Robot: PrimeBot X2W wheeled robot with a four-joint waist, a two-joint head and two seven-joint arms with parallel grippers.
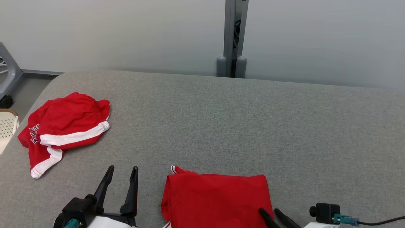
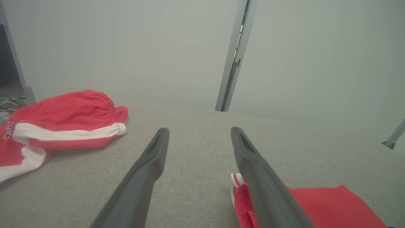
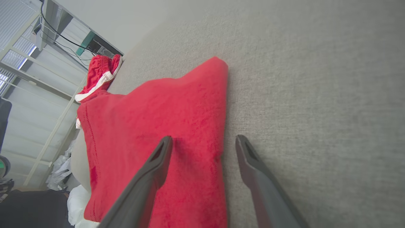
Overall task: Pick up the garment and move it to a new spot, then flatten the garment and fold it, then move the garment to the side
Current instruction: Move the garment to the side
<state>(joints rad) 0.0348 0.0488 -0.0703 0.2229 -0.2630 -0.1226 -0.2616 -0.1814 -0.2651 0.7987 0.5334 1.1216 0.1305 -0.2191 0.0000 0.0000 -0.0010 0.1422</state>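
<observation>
Garment (image 1: pixel 215 199), smooth red cloth folded into a flat rectangle, lies on a grey woven table (image 1: pixel 253 126). Crumpled red-and-white shorts (image 1: pixel 63 126) lie well to its left. The left gripper (image 1: pixel 123 167) is just left of it, fingers spread and empty. The right gripper (image 1: pixel 268 210), also released, straddles its right edge.

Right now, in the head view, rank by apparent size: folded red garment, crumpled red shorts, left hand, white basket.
1-2. folded red garment and crumpled red shorts: look alike, garment nearer and cropped, so unranked.
3. left hand.
4. white basket, partly cropped.
</observation>
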